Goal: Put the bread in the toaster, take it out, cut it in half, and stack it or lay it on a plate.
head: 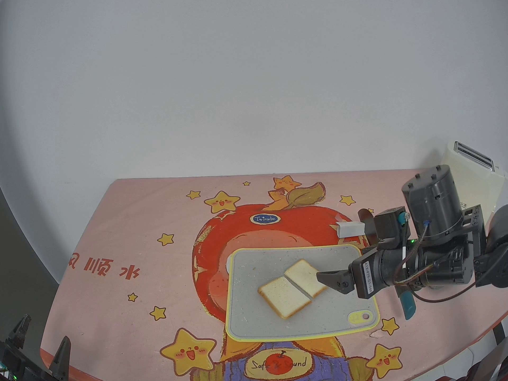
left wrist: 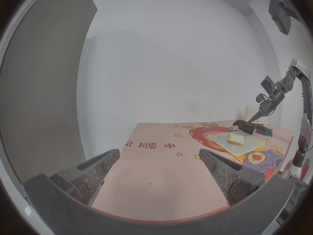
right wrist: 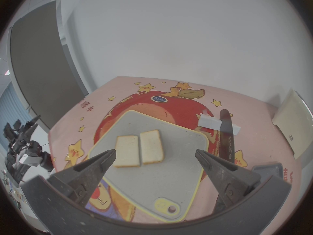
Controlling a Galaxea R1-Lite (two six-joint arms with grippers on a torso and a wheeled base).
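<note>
Against a plain white wall, the pink table (head: 132, 228) carries a grey cutting board (head: 254, 318) where the bread (head: 293, 288) lies cut into two halves side by side, with the toaster (head: 476, 178) at the far right edge. A knife (right wrist: 227, 136) lies just beside the board. The right gripper (right wrist: 155, 153) hovers over the board's right side, fingers spread wide and empty; the left gripper (left wrist: 159, 152), fingers also wide, sits at the table's near left corner.

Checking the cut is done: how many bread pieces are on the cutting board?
2. The nearer piece lies mid cutting board; the farther piece sits beside it, a thin gap between. None looks hidden.
</note>
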